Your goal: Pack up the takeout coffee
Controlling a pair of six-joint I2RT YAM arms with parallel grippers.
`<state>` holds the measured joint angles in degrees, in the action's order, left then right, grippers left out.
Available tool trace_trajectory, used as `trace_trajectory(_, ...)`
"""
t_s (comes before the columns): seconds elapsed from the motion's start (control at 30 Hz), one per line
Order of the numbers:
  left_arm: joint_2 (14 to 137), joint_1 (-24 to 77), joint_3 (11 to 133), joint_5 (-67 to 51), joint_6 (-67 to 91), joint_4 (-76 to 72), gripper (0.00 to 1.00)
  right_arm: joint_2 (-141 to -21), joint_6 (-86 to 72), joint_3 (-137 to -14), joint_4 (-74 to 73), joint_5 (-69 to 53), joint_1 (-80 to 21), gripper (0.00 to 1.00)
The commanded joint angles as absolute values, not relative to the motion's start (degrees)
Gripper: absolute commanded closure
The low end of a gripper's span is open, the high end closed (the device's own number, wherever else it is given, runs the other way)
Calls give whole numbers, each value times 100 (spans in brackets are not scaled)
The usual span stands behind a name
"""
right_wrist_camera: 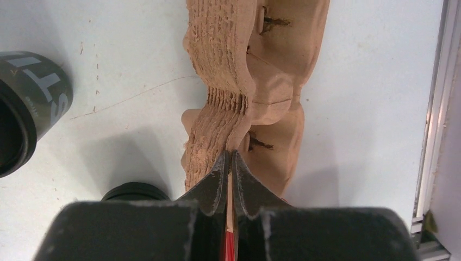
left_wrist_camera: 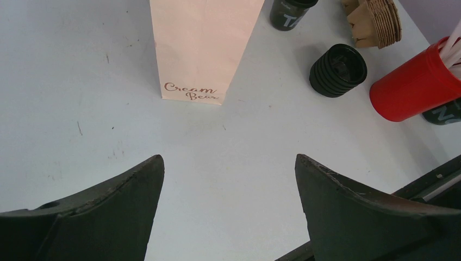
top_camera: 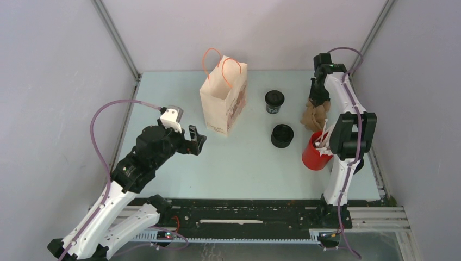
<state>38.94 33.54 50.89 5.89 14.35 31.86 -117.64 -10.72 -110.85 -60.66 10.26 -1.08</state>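
Pale blue table [top_camera: 239, 168], grey walls. R gripper [right_wrist_camera: 231, 155] pinched tight on edge of brown cup carrier [right_wrist_camera: 277, 81]. L gripper [left_wrist_camera: 228, 157] spread wide above table. Upright black cup [top_camera: 282, 136] sits near R gripper's left, untouched.

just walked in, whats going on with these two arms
The right claw is pinched shut on an edge of the stack of brown pulp carriers, apparently gripping a thin layer of it. The left claw hangs open above the table, facing the upright paper bag and holding nothing. The stack of black lids stands untouched between the bag and the red cup of white sticks, and no coffee is packed yet.
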Motion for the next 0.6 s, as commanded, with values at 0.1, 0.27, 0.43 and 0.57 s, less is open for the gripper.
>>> trace_trajectory(0.1, 3849, 3301, 4966, 581, 1310, 3006, 5, -11958, -441, -11314, -5996, 1654, -623, 100)
trace_trajectory(0.27, 3858, 3294, 4945, 582, 1317, 3006, 5, -12367, 55, -11676, -6134, 2505, -1185, 100)
trace_trajectory(0.43, 3861, 3284, 4947, 571, 1326, 3006, 5, -12307, 318, -11474, -6056, 2828, -1488, 100)
trace_trajectory(0.57, 3874, 3287, 4939, 529, 1336, 2993, 6, -12009, 674, -10926, -5504, 2844, -1554, 100)
